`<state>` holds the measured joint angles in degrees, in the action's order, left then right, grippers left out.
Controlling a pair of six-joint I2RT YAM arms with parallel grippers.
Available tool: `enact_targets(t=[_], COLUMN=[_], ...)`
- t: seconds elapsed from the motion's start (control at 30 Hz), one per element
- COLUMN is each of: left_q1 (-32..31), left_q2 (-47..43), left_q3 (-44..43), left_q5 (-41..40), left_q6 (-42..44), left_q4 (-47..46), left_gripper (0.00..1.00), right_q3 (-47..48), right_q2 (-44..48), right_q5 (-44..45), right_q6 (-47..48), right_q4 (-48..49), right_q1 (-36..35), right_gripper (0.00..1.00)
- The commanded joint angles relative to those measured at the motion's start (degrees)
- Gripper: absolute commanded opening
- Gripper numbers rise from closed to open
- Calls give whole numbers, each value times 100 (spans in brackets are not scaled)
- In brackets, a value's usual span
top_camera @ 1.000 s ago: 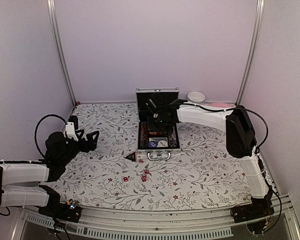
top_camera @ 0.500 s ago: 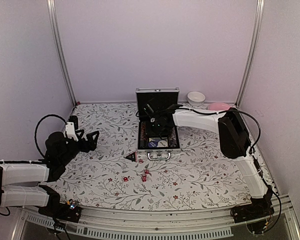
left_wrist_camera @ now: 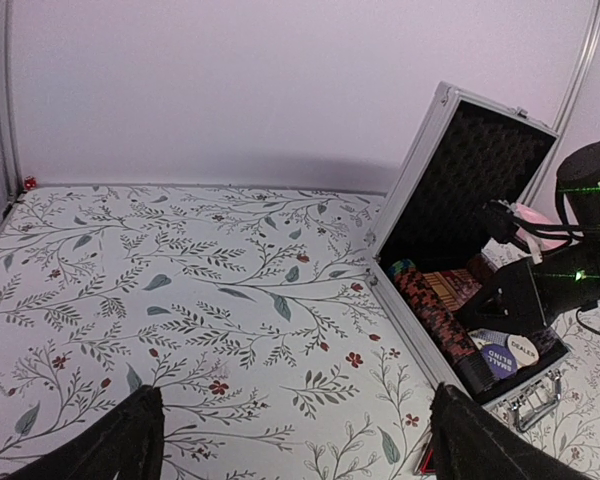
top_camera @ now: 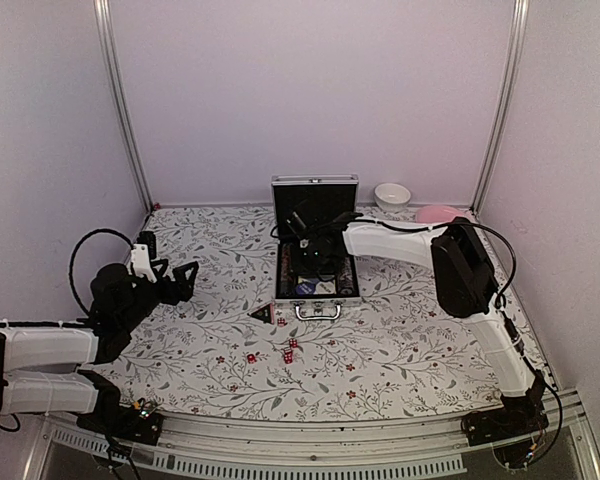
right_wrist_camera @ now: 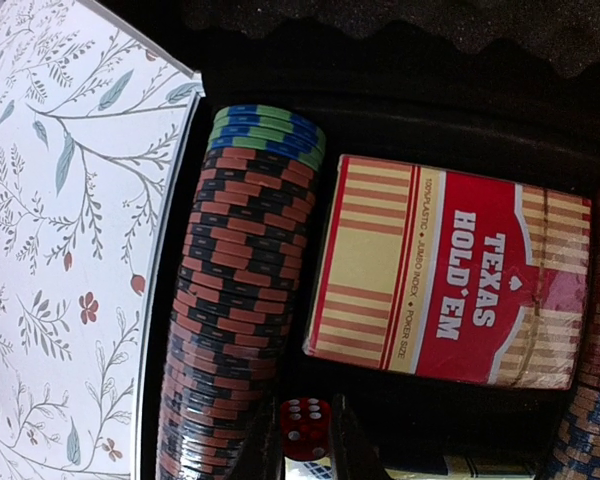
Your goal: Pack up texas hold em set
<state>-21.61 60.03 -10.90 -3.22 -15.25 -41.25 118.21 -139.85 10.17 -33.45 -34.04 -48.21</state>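
Observation:
The silver case [top_camera: 316, 300] stands open mid-table, lid up. My right gripper [top_camera: 310, 255] reaches down inside it and is shut on a tiny red die [right_wrist_camera: 305, 428], held between its fingers [right_wrist_camera: 352, 450] just above the black lining. Beside the die lie a row of red-black poker chips [right_wrist_camera: 235, 300] and the tan-red card pack [right_wrist_camera: 450, 285]. Four more red dice [top_camera: 288, 354] and the black triangular piece [top_camera: 261, 314] lie on the cloth in front of the case. My left gripper [top_camera: 185, 278] hovers open far to the left, empty, over bare cloth [left_wrist_camera: 295, 450].
A white bowl [top_camera: 392, 194] and a pink plate [top_camera: 438, 213] sit at the back right behind the case. The floral cloth [top_camera: 400, 340] covers the table. Metal frame posts [top_camera: 120, 110] stand at both rear corners.
The right arm has swung left and reached deeper into the case, carrying the die. The left arm has stayed still.

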Motion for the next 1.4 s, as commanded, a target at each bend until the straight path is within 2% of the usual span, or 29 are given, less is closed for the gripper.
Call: enact_targets(t=[0.0, 0.57, 0.9, 0.93, 1.0, 1.37], left_q1=[-64, -70, -64, -63, -64, -69], left_q2=[-29, -13, -8, -1, 0, -10], left_q3=[-127, -142, -156, -156, -158, -152], left_q5=[11, 17, 17, 15, 20, 6], left_q6=[-40, -44, -40, -40, -40, -34], left_q4=[-26, -16, 1, 3, -4, 19], left_gripper=[92, 92, 92, 93, 92, 92], right_q3=[119, 138, 152, 157, 165, 167], right_q2=[-182, -326, -289, -274, -271, -66], right_q5=[99, 197, 163, 162, 157, 182], right_q6=[-29, -25, -30, -34, -38, -51], right_q4=[30, 49, 77, 74, 82, 92], right_q1=[32, 38, 39, 35, 39, 65], right_gripper=[8, 9, 18, 22, 25, 27])
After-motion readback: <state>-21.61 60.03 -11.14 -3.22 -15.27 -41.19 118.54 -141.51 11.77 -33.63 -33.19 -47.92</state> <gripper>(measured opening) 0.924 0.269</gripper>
